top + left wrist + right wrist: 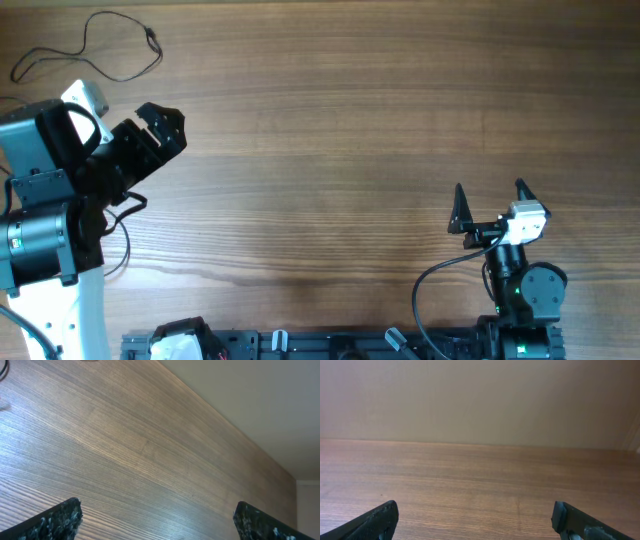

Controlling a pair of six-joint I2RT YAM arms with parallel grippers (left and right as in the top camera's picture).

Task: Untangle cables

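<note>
Overhead: the cable, a single thin black wire in a loose loop, lies at the far left corner of the desk. The left claw is near it; the right claw is well apart from it, jaws spread. Left wrist: its fingers stand wide apart above the desk. Right wrist: its fingers are also wide apart.

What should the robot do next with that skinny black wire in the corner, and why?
Probably move the left gripper over to the cable. Its fingers are open and empty, the cable lies as a loose loop close beyond it, and the right gripper sits far off.
</note>
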